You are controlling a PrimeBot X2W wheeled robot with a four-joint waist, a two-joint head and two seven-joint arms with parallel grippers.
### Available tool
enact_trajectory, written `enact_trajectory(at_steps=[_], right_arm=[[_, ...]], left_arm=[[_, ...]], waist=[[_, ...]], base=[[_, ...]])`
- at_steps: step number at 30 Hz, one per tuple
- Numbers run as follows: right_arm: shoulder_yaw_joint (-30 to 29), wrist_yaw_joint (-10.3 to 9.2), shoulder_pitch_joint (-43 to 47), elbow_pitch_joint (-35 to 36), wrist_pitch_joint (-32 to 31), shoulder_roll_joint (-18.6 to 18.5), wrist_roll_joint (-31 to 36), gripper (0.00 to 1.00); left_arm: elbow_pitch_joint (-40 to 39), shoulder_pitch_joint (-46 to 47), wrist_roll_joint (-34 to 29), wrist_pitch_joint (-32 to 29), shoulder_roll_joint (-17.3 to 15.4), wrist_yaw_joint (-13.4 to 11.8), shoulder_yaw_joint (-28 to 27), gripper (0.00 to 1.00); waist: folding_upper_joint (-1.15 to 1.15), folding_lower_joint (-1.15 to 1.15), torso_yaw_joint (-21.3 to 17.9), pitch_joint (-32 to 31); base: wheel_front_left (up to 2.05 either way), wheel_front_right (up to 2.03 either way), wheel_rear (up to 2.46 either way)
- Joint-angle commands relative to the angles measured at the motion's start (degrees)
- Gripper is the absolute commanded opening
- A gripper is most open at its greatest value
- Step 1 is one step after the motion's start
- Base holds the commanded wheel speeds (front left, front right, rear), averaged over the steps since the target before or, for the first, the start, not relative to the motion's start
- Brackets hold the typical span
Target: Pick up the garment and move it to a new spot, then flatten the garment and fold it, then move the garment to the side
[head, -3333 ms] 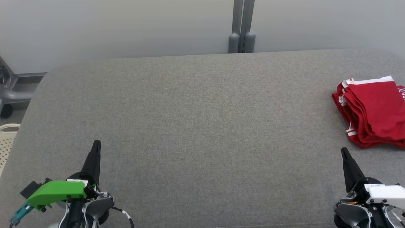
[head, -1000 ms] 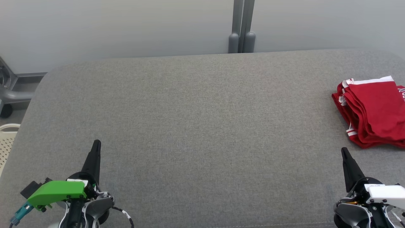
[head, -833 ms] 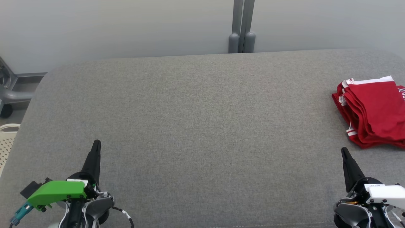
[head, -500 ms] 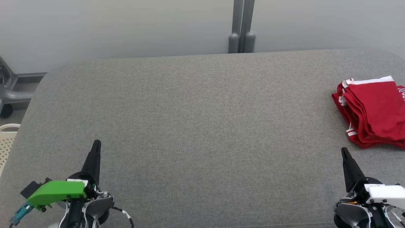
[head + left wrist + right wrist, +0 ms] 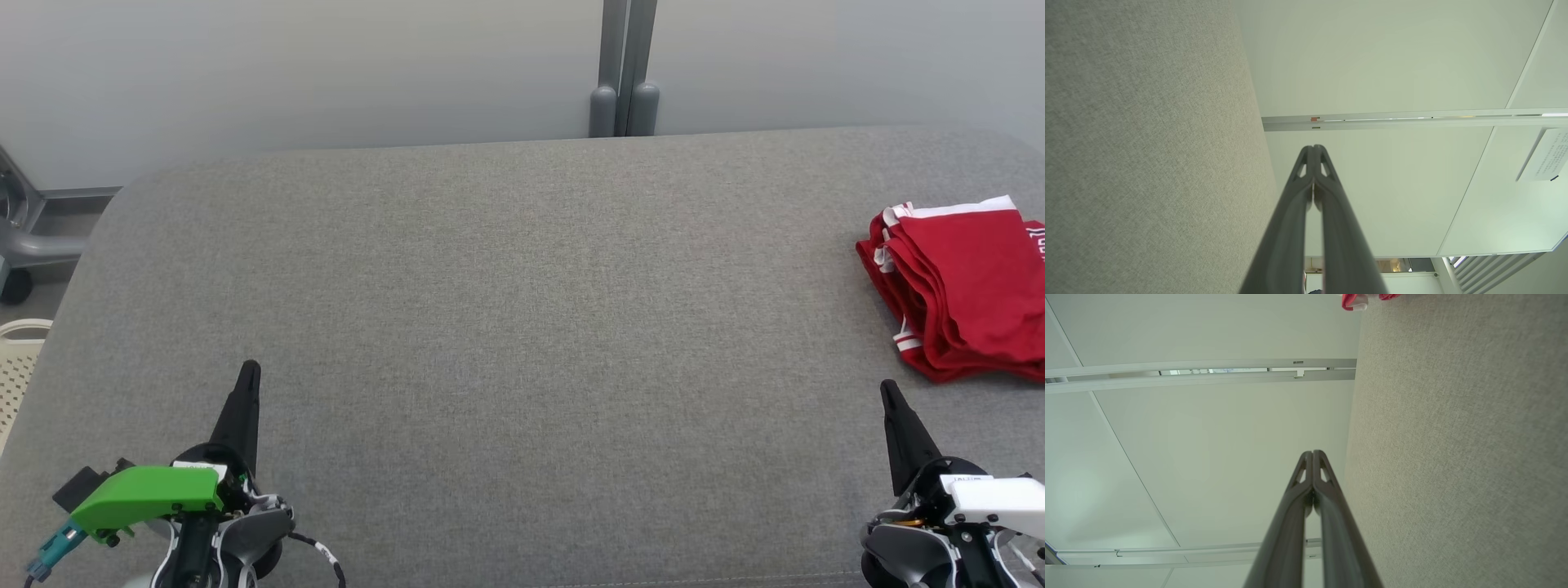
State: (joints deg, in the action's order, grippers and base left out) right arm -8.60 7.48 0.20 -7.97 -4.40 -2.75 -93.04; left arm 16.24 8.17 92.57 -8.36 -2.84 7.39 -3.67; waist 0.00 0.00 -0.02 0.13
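Head view: the red garment [image 5: 963,286] is lying folded in layers on the grey worktop [image 5: 522,310], partly cut off by the frame. Our right claw [image 5: 886,385] is hovering near the garment and our left claw [image 5: 249,369] well apart from it. Both are pressed together, pinching nothing. We are judging the set-aside step as done; any further move calls for spreading the right claw first.

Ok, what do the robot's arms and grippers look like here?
The left gripper and right gripper each have two long, dark, tapering fingers with small cut-outs near the tips. The left wrist carries a bright green cover, a teal plug and a black cable with white bands; the right wrist a white cover with a small orange detail.
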Motion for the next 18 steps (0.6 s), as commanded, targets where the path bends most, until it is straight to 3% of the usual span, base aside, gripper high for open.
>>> enact_trajectory(at_steps=[1,18], right_arm=[[-0.1,0.02,-0.4,0.2,-0.1,-0.2,-0.1,0.00],[-0.1,0.02,-0.4,0.2,-0.1,-0.2,-0.1,0.00]], left_arm=[[0.0,0.8,0.0,-0.1,0.0,0.3,-0.2,0.00],[0.0,0.8,0.1,-0.1,0.0,0.3,-0.2,0.00]], waist=[[0.00,0.00,0.0,0.0],[0.00,0.00,0.0,0.0]], base=[[0.00,0.00,0.00],[0.00,0.00,0.00]])
